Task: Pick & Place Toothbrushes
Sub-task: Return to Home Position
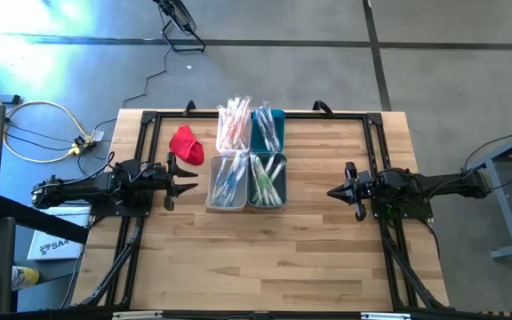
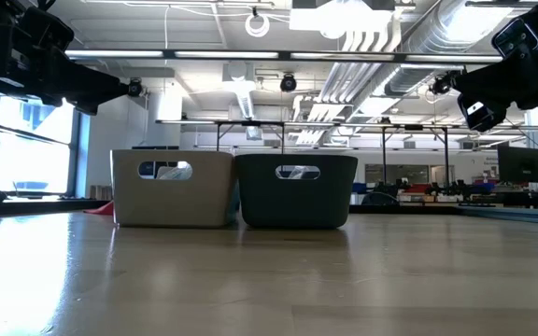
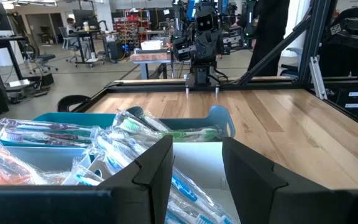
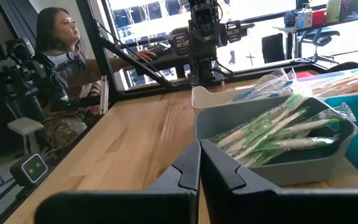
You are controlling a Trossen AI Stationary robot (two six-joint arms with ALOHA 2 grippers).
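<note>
Wrapped toothbrushes lie in four small bins set two by two at the table's middle. Pink and orange ones fill the far left bin point(image 1: 234, 124), and blue ones point(image 3: 185, 186) the near left bin point(image 1: 227, 180). Mixed ones lie in the far right teal bin point(image 1: 268, 130), and green ones point(image 4: 278, 127) in the near right bin point(image 1: 268, 180). My left gripper point(image 1: 189, 180) point(image 3: 196, 149) hovers level, just left of the bins, open and holding nothing. My right gripper point(image 1: 333, 191) point(image 4: 200, 152) hovers level to the right of the bins, shut and holding nothing.
A red cloth point(image 1: 187, 144) lies on the wood, left of the far left bin. A black metal frame point(image 1: 149, 120) runs round the table. A person point(image 4: 58, 37) sits beyond the table's left side. Bare wood point(image 1: 265, 258) stretches from the bins to the near edge.
</note>
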